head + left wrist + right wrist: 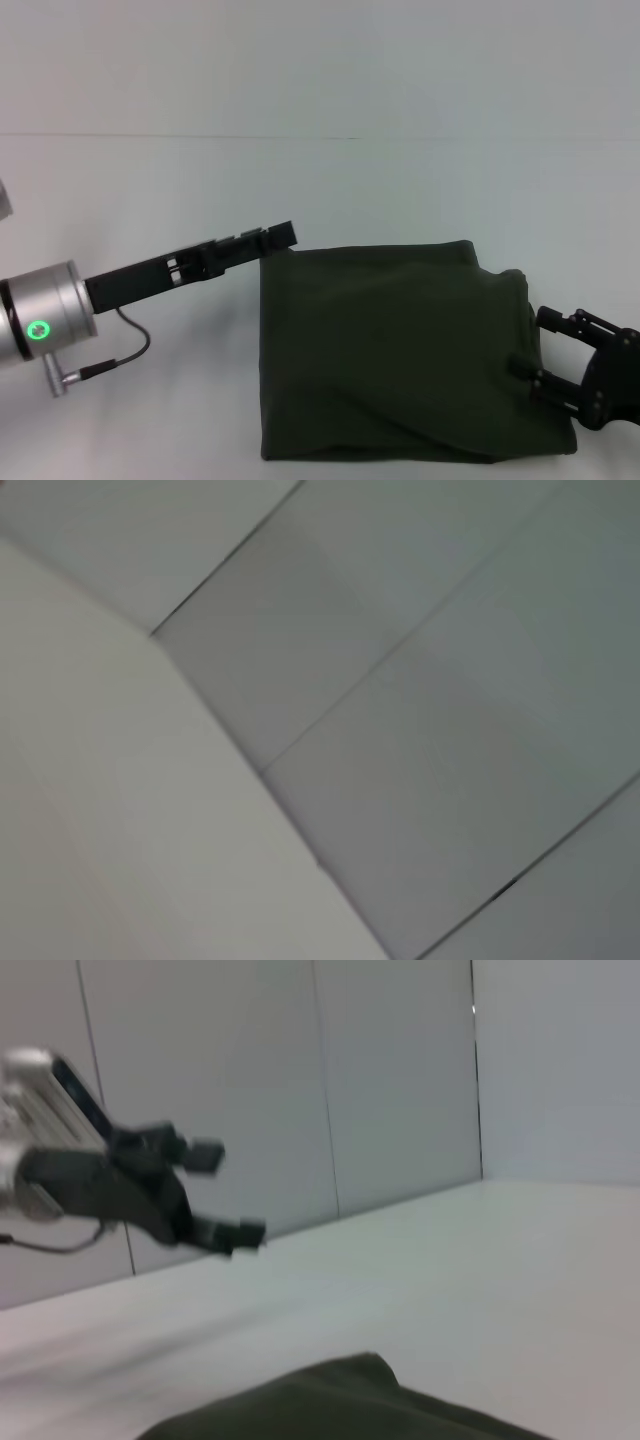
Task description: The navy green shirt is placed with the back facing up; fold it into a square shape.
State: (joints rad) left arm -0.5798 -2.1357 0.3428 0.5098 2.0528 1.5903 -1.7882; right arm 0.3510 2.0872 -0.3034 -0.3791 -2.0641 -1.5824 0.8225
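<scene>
Left gripper (283,236) sits open and empty by your one folded shirt's (390,350) far-left corner, right gripper (547,348) open at its right edge.

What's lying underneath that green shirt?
Only the white table shows around the shirt. The shirt is folded into layers, so anything beneath it, and its lower layers, are covered.

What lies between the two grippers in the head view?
In the head view, only the folded navy green shirt lies between the left gripper and the right gripper.
</scene>
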